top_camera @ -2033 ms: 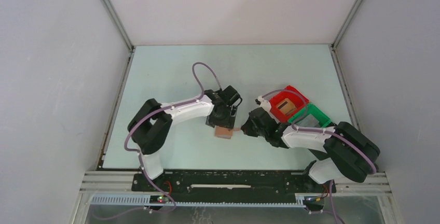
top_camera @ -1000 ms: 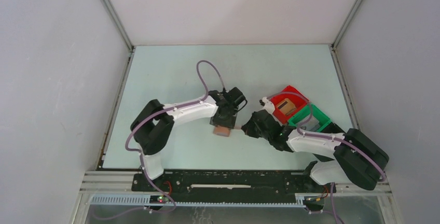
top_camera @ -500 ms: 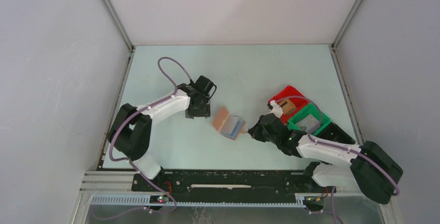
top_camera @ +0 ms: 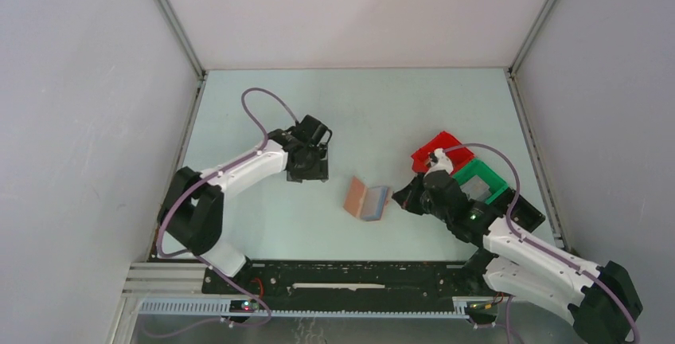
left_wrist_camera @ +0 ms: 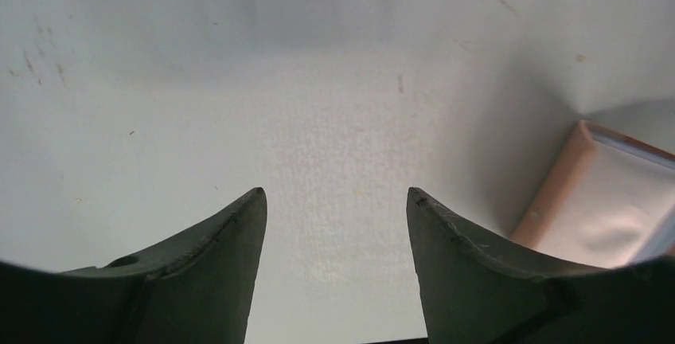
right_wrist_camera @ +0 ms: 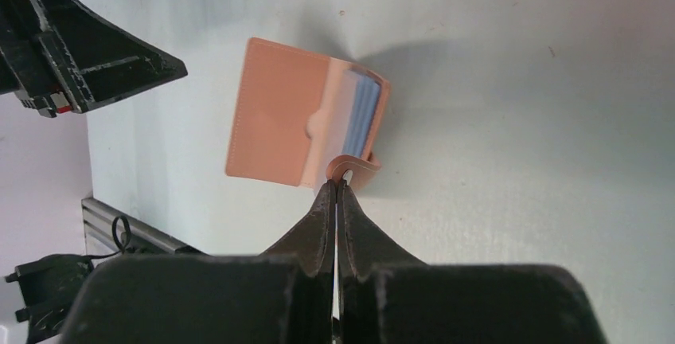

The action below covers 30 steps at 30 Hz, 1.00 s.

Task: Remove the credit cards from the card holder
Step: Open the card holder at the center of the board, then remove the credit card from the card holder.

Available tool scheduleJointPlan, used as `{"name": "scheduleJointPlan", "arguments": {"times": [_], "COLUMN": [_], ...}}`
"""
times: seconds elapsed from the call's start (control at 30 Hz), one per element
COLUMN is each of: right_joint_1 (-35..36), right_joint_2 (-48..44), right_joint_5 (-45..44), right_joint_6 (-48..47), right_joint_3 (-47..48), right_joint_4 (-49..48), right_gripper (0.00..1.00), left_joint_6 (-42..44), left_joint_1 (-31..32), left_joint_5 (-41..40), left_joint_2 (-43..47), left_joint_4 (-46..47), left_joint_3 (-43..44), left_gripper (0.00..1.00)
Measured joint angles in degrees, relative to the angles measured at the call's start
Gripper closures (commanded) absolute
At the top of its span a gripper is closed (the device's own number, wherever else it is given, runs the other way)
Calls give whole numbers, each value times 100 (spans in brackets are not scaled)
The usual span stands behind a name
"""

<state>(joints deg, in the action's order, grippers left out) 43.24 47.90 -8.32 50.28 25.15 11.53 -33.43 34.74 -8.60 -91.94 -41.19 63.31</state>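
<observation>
The card holder (top_camera: 355,197) is held up above the pale table (top_camera: 263,105) roughly midway between the two arms, partly opened, with its spread running from one arm towards the other and the fold crossing that line. It looks like soft tan leather or an imitation of it, stitched along the edge, with rounded corners. At the right-hand end, thin blue-grey cards (right_wrist_camera: 365,103) are showing edge-on in a stack inside the pocket.

The small side tab (right_wrist_camera: 353,169) is curling out towards the right arm, and the right gripper (right_wrist_camera: 337,187) is pinching it with its dark fingers pressed together. That arm is plainly the one in contact, so I'd say the holder is being held up by that tab alone.

The left gripper (left_wrist_camera: 334,194) is hovering over bare table with its fingers spread wide and nothing between them. The holder is off to its right, apart from it, with only a tan corner showing in its own view. To reach the cards it would have to come across towards the holder's blue-grey end.

A red bin (top_camera: 434,143) and a green bin (top_camera: 487,175), both hard plastic, are sitting beyond the right gripper.
</observation>
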Motion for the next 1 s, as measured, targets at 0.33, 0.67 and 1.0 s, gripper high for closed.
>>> {"name": "scheduleJointPlan", "arguments": {"times": [0.33,0.67,1.0], "right_joint_1": [-15,-44,-442], "right_joint_2": [57,-9,-210], "right_joint_5": [501,848,638], "right_joint_6": [-118,-245,-186], "right_joint_3": [365,527,-280], "right_joint_4": [160,291,422], "right_gripper": [100,100,97], "left_joint_6": [48,92,201], "left_joint_1": [2,44,597], "left_joint_5": [745,1462,1394], "left_joint_2": [435,271,109], "left_joint_4": [212,767,717], "left_joint_3": [9,-107,-162], "left_gripper": [26,26,27]}}
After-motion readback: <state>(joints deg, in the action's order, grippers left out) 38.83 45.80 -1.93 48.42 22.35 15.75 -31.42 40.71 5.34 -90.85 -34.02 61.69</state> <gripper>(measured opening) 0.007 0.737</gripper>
